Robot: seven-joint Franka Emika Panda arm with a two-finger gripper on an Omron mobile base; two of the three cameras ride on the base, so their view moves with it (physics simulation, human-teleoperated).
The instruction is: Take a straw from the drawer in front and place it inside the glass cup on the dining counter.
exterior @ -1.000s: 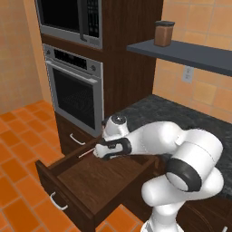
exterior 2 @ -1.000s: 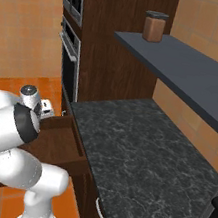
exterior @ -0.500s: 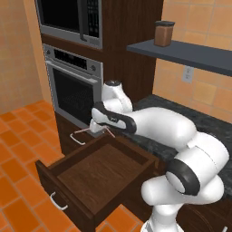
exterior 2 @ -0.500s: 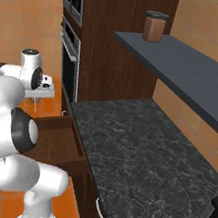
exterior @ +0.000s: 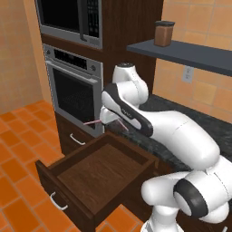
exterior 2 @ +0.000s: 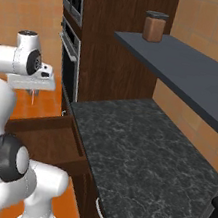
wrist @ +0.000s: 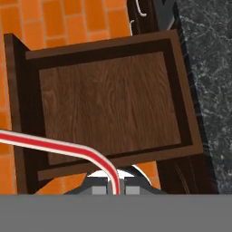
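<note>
the pincer (wrist: 113,189) is pinching the straw (wrist: 54,146) near its bent end, jaws pressed nearly together on the thin tube. the straw is hanging out sideways from the grip, above the open drawer (wrist: 108,102), whose wooden floor is lying bare beneath. in the left base view the straw (exterior: 93,122) is poking out toward the oven (exterior: 74,93).

the straw is looking very light and thin, likely a bit flexible and slick, so it is probably prone to swivelling or slipping in the grip during a fast swing. holding close to the bend is leaving the long straight end free, which seems the right end to be lowering into the cup. a gentle, steady carry is looking wise.
</note>
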